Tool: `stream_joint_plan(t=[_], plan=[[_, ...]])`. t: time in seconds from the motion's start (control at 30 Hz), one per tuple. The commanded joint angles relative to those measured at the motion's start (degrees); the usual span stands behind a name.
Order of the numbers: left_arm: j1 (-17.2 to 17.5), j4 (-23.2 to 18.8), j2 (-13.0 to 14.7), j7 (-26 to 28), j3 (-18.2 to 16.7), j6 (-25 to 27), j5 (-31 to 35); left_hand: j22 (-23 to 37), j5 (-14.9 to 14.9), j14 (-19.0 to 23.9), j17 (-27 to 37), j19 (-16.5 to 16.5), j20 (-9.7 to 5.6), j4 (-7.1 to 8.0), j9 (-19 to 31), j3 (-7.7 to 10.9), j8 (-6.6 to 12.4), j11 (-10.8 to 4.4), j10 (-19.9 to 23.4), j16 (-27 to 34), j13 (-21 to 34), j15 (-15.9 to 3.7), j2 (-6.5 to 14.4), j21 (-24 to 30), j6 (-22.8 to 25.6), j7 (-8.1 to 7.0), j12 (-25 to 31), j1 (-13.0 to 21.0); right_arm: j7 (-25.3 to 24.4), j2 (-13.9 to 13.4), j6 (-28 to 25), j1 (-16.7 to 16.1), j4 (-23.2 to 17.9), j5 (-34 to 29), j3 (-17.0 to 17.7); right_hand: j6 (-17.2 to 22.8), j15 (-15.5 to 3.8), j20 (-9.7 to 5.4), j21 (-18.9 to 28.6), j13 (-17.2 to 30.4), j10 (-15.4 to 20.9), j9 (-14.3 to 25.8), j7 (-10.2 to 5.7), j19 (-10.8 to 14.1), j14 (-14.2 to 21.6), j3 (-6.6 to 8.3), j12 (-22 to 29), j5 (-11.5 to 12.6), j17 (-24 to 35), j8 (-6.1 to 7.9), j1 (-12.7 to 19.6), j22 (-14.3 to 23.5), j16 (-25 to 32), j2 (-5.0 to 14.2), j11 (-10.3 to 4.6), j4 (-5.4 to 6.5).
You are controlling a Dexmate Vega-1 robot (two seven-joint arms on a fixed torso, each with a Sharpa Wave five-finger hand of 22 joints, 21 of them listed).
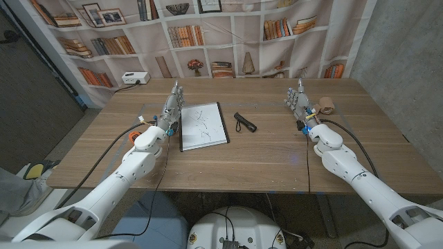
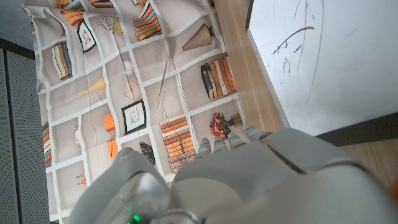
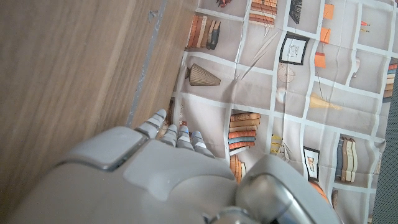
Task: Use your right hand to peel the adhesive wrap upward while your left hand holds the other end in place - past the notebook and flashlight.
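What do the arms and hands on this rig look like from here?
Both arms are glossy white, rounded shells with black cables running alongside. The left hand and right hand are grey, metallic-looking, with segmented fingers. Orange and blue fittings sit at the wrists.

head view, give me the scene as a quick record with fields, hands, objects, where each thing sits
left hand: fingers apart, holding nothing, just left of the notebook
right hand: fingers apart, holding nothing, on the table's right side
notebook: single flat white surface with pen marks, left of table centre
flashlight: small and black, lying right of the notebook, apart from it
adhesive wrap: tan roll just right of the right hand, not held
power strip: white, at the far left edge
table: wooden
task state: peel not yet begun
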Motion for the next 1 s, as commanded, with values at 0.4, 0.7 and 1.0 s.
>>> stream_joint_plan(t=[0.4, 0.7, 1.0], plan=[[0.72, 0.38, -0.25, -1.19, -0.2, -0.9, -0.9, 0.1, 0.25, -0.73, 0.28, -0.16, -0.11, -0.01, 0.22, 0.43, 0.47, 0.13, -0.11, 0.38, 0.11, -0.09, -0.04, 0.51, 0.35, 0.01, 0.45, 0.91, -0.87, -1.19, -1.39, -0.96, -2.6, -0.18, 0.08, -0.42, 0.04, 0.51, 0.28, 0.13, -0.59, 0.24, 0.11, 0.02, -2.47, -0.13, 0.44, 0.42, 0.05, 0.39, 1.18, 0.17, 0.25, 0.27, -0.15, -0.35], [1.89, -1.05, 0.03, -1.46, -0.46, -1.7, -1.18, 0.09, 0.23, -0.72, 0.27, 0.01, -0.17, -0.12, 0.22, 0.58, 0.47, 0.09, 0.01, 0.37, 0.11, 0.08, -0.02, 0.58, 0.46, 0.15, 0.56, 1.06, -1.76, -1.61, -1.48, -1.38, -3.66, -1.04, -0.05, -0.45, -0.02, 0.43, 0.32, 0.13, -0.58, 0.24, 0.06, 0.09, -2.5, -0.03, 0.48, 0.44, 0.01, 0.42, 1.48, 0.17, 0.27, 0.33, -0.23, -0.54], [3.93, -4.05, 1.0, -0.64, -1.05, -0.72, -1.99, 0.09, 0.2, -0.6, 0.27, 0.07, -0.09, -0.2, 0.22, 0.7, 0.47, 0.07, 0.04, 0.4, 0.11, 0.09, -0.02, 0.6, 0.57, 0.15, 0.6, 1.16, -3.97, -2.9, -3.03, -1.65, -6.43, -3.41, -0.63, -0.98, -0.11, 0.89, 0.16, 0.14, -1.08, 0.25, -0.03, -0.28, -2.99, 0.18, 0.39, 0.39, -0.06, 0.42, 2.72, 0.15, 0.16, -0.07, -0.31, -1.39]])
